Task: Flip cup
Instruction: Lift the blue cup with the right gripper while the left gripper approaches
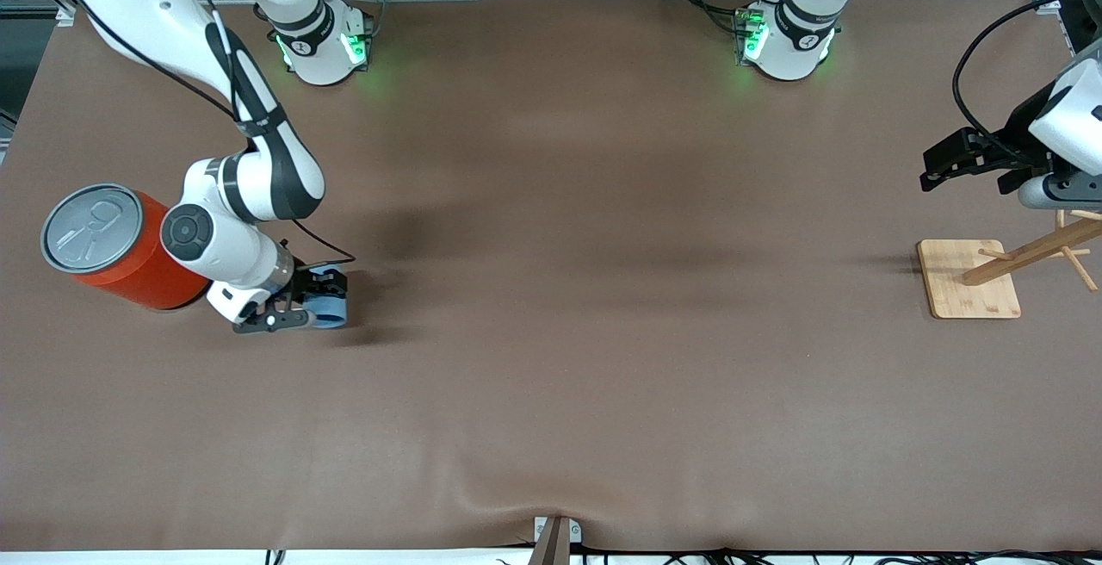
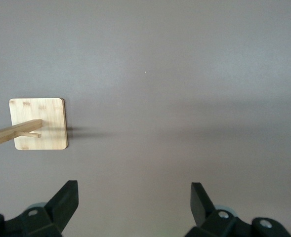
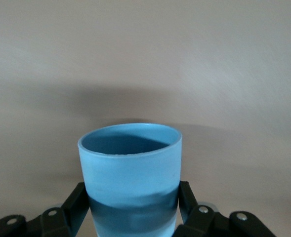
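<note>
Cup light blue, no handle, caught between the two fingers of the right gripper, near the right arm's end of the table. Right wrist view: cup sits between the fingers, fingers narrowed onto its lower wall from both sides and touching it, rim free of them, darker blue inside showing. Whether the cup rests on the cloth or is just lifted off it, cannot tell. Right gripper is partly closed, span set by the cup's width.

Orange can with grey lid stands just beside the right arm's wrist, toward the table's edge at that end, close but apart from the cup.

Left gripper waits up in the air over the left arm's end of the table, above the wooden stand. Left wrist view: left gripper spread wide, fingers well apart, nothing between them, brown cloth and the stand below. Stand's square base lies flat on the cloth with its slanted pole crossing it.

Table covered in brown cloth, wide bare stretch between cup and stand, and more bare cloth nearer the front camera than the cup. Cloth edge nearest the front camera has a small wrinkle at its middle.
</note>
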Tool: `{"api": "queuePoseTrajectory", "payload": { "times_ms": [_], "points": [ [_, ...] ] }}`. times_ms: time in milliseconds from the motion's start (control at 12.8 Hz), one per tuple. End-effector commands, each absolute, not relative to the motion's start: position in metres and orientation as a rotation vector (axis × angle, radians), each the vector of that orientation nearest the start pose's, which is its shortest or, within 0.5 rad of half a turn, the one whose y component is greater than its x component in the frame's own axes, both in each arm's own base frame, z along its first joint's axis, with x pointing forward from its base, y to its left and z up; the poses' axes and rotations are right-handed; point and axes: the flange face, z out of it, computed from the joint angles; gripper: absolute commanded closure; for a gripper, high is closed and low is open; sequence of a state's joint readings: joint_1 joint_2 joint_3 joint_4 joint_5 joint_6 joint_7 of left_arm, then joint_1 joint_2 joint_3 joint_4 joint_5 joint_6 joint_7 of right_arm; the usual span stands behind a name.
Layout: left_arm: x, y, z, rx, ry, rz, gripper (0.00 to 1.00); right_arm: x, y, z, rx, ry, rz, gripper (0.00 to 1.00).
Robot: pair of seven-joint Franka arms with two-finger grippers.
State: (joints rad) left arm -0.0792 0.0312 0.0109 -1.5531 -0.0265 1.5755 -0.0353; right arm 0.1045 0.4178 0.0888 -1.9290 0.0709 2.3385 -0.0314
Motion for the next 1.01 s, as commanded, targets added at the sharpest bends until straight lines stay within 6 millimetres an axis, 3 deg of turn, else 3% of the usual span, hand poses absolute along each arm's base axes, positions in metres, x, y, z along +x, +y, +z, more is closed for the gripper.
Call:
{"api": "queuePoseTrajectory", "payload": {
  "times_ms": [0, 234, 390, 468, 545, 701, 935],
  "points": [
    [0.566, -0.040, 0.615, -3.171, 0.065, 0.012, 0.00, 0.639, 0.170, 0.318, -2.986, -0.420, -0.065, 0.73],
    [0.566, -0.040, 0.615, -3.171, 0.065, 0.012, 0.00, 0.654, 0.239, 0.333, -2.876, -0.793, -0.168, 0.72],
    [0.566, -0.039, 0.615, -3.171, 0.063, 0.012, 0.00, 0.649, 0.288, 0.343, -2.810, -1.010, -0.221, 0.72],
    [0.566, -0.039, 0.615, -3.171, 0.063, 0.012, 0.00, 0.642, 0.310, 0.335, -2.797, -1.225, -0.233, 0.72],
    [0.566, -0.039, 0.615, -3.171, 0.063, 0.012, 0.00, 0.637, 0.338, 0.344, -2.743, -1.409, -0.282, 0.77],
    [0.566, -0.039, 0.615, -3.171, 0.063, 0.012, 0.00, 0.609, 0.386, 0.354, -2.660, -1.558, -0.273, 0.80],
    [0.566, -0.040, 0.615, -3.171, 0.065, 0.012, 0.00, 0.545, 0.473, 0.337, -2.541, -1.899, -0.280, 0.82]
  ]
}}
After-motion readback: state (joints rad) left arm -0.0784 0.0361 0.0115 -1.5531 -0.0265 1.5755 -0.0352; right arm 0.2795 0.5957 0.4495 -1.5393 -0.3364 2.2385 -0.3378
